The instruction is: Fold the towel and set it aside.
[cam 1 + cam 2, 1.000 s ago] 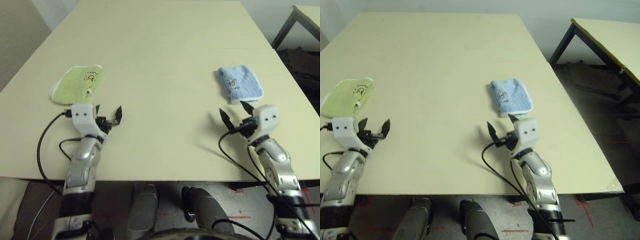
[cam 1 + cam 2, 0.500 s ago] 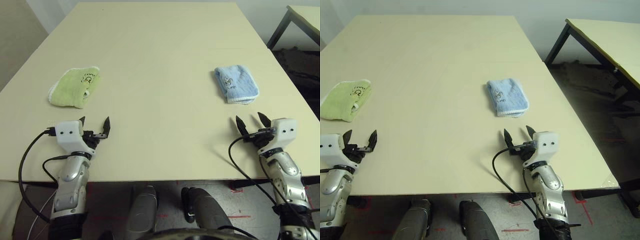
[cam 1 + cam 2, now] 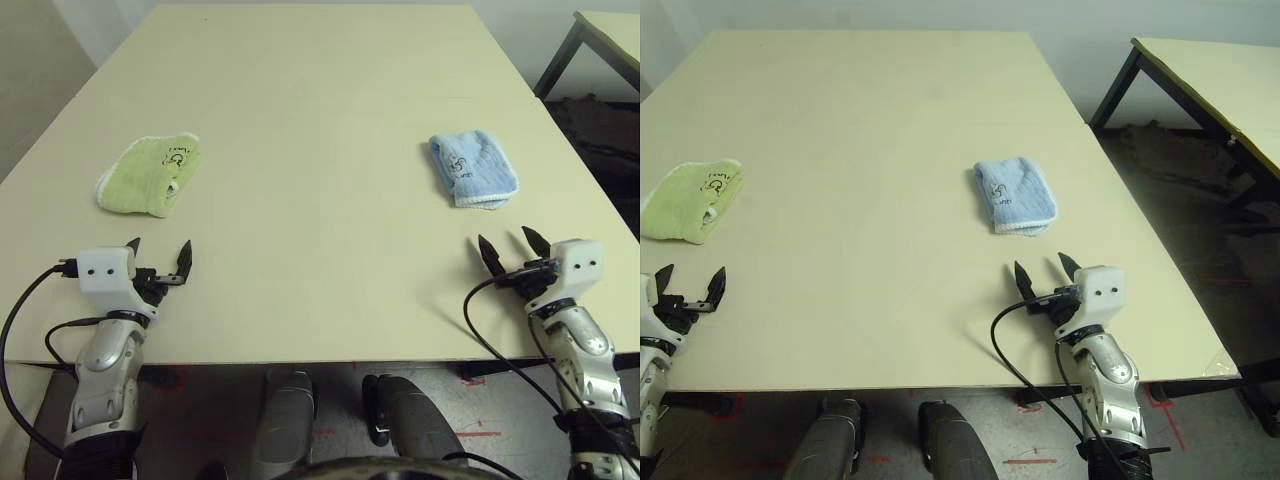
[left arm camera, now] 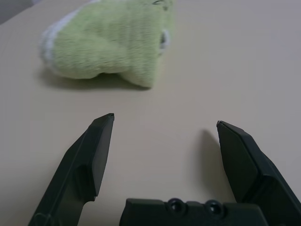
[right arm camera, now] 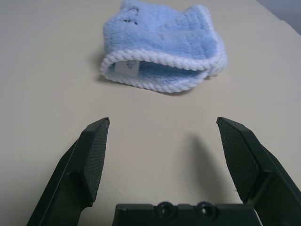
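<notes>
Left eye view: a wide, pale cream table (image 3: 320, 110) carried two small folded cloths; the light green terry cloth towel with white stitched edging (image 3: 148, 174) lay on the robot's left side of the table, folded into a compact bundle, with a dark printed doodle (image 3: 180, 155) on its upper face and a small white tag (image 3: 173, 186) at its near edge; the smaller light blue terry cloth towel with white edging (image 3: 472, 169) lay on the robot's right side, likewise folded, well apart from the green one. The left gripper (image 3: 158, 259) stood near the table's front edge, nearer the robot than the green towel and apart from it; its two black fingers were spread wide and held nothing. The right gripper (image 3: 512, 250) stood near the front edge on the opposite side, nearer the robot than the blue towel and apart from it; its fingers were likewise spread wide and empty. A second table (image 3: 1210, 70) with dark legs stood beyond the right edge of the first.

Left wrist view: the green towel (image 4: 110, 42) lay ahead of the parted fingers (image 4: 96, 150); bare tabletop separated them; the towel's white edging showed at one end. Right wrist view: the blue towel (image 5: 162, 47) lay ahead of that gripper's parted fingers (image 5: 94, 157), its layered white-edged folds facing the camera; bare tabletop lay between cloth and fingertips.
</notes>
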### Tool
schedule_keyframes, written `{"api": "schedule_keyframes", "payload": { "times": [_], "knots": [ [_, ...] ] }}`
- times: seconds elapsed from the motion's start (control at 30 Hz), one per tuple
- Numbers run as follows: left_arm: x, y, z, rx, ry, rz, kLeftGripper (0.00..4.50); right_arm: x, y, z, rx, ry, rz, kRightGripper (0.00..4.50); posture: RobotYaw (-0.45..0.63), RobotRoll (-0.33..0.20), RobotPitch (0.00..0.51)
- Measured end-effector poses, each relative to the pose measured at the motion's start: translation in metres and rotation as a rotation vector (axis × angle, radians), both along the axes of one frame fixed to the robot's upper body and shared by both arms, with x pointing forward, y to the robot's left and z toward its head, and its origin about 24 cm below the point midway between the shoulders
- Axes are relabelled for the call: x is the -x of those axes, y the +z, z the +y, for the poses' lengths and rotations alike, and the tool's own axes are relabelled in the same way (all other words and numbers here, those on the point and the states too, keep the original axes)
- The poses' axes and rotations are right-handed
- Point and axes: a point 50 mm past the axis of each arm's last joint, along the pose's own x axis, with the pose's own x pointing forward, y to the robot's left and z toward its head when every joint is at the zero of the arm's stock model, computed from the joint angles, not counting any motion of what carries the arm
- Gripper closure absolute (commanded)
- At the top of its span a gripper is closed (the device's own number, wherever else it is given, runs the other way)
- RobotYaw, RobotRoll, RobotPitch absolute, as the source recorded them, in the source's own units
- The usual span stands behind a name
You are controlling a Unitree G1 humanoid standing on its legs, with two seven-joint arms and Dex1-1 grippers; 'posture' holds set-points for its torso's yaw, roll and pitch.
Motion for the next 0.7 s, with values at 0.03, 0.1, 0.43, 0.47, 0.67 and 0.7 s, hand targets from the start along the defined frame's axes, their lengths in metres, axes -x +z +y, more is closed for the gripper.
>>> {"api": "schedule_keyframes", "payload": {
  "times": [0.03, 0.1, 0.43, 0.47, 0.67, 0.7],
  "knots": [
    [0.0002, -0.0003, 0.0002, 0.0, 0.0, -0.001, 0.04, -0.0001, -0.0001, -0.0005, 0.0, 0.0, 0.0, 0.0, 0.08, 0.0, 0.139],
    [0.0006, -0.0009, 0.0002, 0.0, 0.0, -0.002, 0.04, -0.0001, -0.0011, -0.0011, -0.003, 0.001, 0.004, 0.0, 0.09, 0.0, 0.135],
    [0.0009, -0.006, -0.0032, 0.008, -0.006, 0.002, 0.04, 0.0004, -0.0037, -0.0011, -0.005, 0.009, 0.014, 0.0, 0.08, 0.0, 0.116],
    [0.0002, -0.0065, -0.0034, 0.009, -0.008, 0.004, 0.04, 0.0004, -0.0039, -0.0011, -0.006, 0.009, 0.015, 0.0, 0.08, 0.0, 0.116],
    [-0.0021, -0.0082, -0.0038, 0.013, -0.012, 0.007, 0.04, 0.0006, -0.0052, -0.0004, -0.011, 0.007, 0.018, 0.0, 0.08, 0.0, 0.119],
    [-0.0023, -0.0084, -0.0041, 0.013, -0.013, 0.007, 0.04, 0.0009, -0.0057, -0.0002, -0.013, 0.007, 0.019, 0.0, 0.08, 0.0, 0.122]
  ]
}}
